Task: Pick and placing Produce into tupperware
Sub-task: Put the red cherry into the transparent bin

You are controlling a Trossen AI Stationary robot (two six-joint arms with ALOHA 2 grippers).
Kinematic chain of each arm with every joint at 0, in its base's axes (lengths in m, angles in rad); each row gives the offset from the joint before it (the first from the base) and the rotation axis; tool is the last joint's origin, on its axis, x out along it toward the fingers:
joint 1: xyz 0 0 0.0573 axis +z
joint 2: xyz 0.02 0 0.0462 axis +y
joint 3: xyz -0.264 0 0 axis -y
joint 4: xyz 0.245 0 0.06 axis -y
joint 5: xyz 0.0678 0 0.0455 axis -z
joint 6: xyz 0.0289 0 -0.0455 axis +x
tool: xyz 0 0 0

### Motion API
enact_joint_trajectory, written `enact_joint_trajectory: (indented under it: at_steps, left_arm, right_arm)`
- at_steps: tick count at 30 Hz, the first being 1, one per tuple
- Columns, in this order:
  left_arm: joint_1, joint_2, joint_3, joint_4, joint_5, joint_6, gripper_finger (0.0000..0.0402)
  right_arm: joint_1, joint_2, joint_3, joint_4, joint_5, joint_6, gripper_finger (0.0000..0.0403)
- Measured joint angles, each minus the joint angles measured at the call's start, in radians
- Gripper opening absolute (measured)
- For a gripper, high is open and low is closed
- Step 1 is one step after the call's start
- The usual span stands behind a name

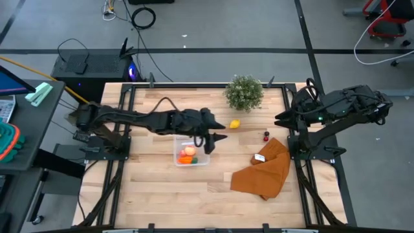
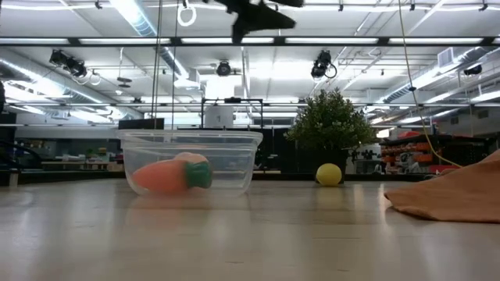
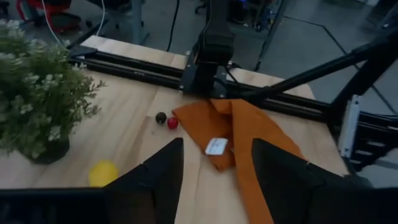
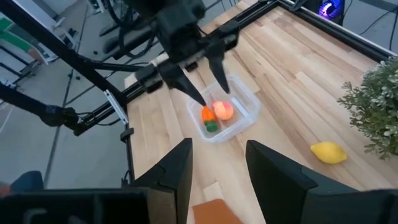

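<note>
- The left claw hung spread and empty above the tupperware, up off the tabletop.
- The right claw waited spread at the far right edge.
- The lemon sat near the potted plant. Reaching for it, the claw might bump the plant, or the round lemon could roll away.
- The tiny red berry touched a dark ball beside the orange cloth. It may slip from a pinch, and the cloth could snag.
- The tupperware held the carrot and a peach-coloured fruit.
</note>
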Motion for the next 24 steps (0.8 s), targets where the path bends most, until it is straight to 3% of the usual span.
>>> enact_joint_trajectory:
  at_steps: [7,16,20,24]
  left_arm:
    - [0.023,-0.258,-0.216,-0.011,-0.133,-0.023,0.0196]
    - [0.049,-0.582,-0.463,-0.02,-0.157,-0.061,0.019]
    - [0.049,-0.634,-0.48,-0.061,-0.156,-0.044,0.019]
    - [0.048,-0.651,-0.48,-0.07,-0.156,-0.009,0.019]
  right_arm:
    - [0.0,0.029,0.0,-0.093,0.032,0.028,0.0122]
    - [-0.007,0.101,-0.024,-0.116,0.108,0.084,0.0122]
    - [-0.05,0.104,-0.167,-0.037,0.107,0.14,0.0122]
    - [-0.096,0.091,-0.374,0.173,0.054,0.217,0.0122]
